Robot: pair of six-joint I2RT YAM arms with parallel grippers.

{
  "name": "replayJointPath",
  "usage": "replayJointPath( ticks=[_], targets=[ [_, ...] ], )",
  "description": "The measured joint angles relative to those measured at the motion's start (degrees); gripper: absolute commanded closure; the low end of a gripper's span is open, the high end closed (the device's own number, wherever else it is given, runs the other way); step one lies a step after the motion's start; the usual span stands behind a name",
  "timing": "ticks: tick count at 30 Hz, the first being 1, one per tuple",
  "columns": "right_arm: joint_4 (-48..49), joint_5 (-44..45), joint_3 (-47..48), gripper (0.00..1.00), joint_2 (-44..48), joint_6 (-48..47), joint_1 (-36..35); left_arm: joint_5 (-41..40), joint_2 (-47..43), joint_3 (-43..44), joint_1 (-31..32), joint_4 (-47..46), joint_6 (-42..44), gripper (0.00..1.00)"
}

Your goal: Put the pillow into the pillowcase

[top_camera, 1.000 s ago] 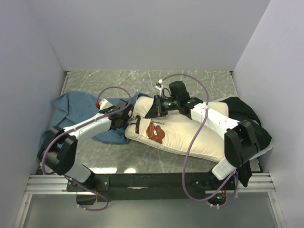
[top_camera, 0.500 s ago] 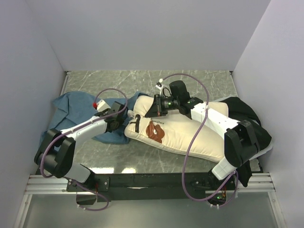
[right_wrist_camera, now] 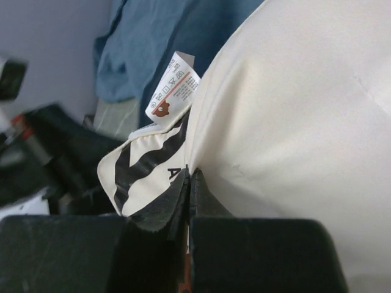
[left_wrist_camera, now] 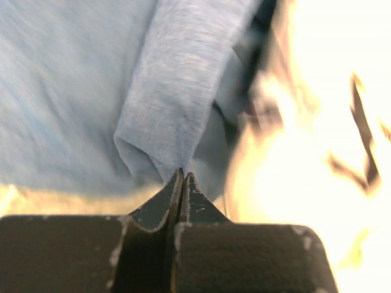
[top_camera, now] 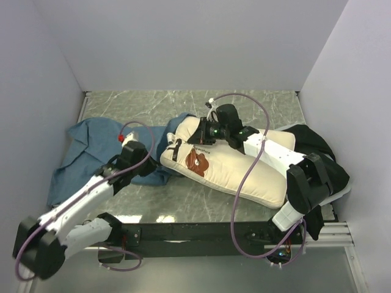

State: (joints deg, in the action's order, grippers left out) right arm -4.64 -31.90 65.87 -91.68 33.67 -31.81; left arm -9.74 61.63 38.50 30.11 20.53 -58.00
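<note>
Marble counter [top_camera: 201,204], toward its left edge: left gripper [left_wrist_camera: 182,180] pinches a thin pillowcase [top_camera: 91,137] fold, right gripper [right_wrist_camera: 190,178] clamps the pillow [top_camera: 244,174] corner; fold may slip, closing the opening

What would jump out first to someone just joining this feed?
The cream pillow with its brown bear face sprawls mid-right on the table, the right gripper shut on its corner seam beside the tag. To its left lies the crumpled blue pillowcase, a fold pinched in the left gripper.
</note>
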Motion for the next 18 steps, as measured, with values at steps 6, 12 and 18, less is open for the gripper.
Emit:
replayJointPath(
  ticks=[6, 12, 18],
  targets=[
    [2.34, 12.87, -0.96, 1.0, 0.0, 1.25, -2.75, 9.4, -13.38, -1.86, 1.95, 6.51, 4.39, 0.99],
    [3.61, 25.44, -3.15, 1.0, 0.0, -1.22, -11.02, 10.71, -15.65, 3.78, 2.19, 14.27, 7.67, 0.99],
    [9.42, 30.42, -10.67, 1.0, 0.04, -2.03, -16.37, 10.75, -14.47, 11.47, 2.25, 17.9, 9.73, 0.99]
  ],
)
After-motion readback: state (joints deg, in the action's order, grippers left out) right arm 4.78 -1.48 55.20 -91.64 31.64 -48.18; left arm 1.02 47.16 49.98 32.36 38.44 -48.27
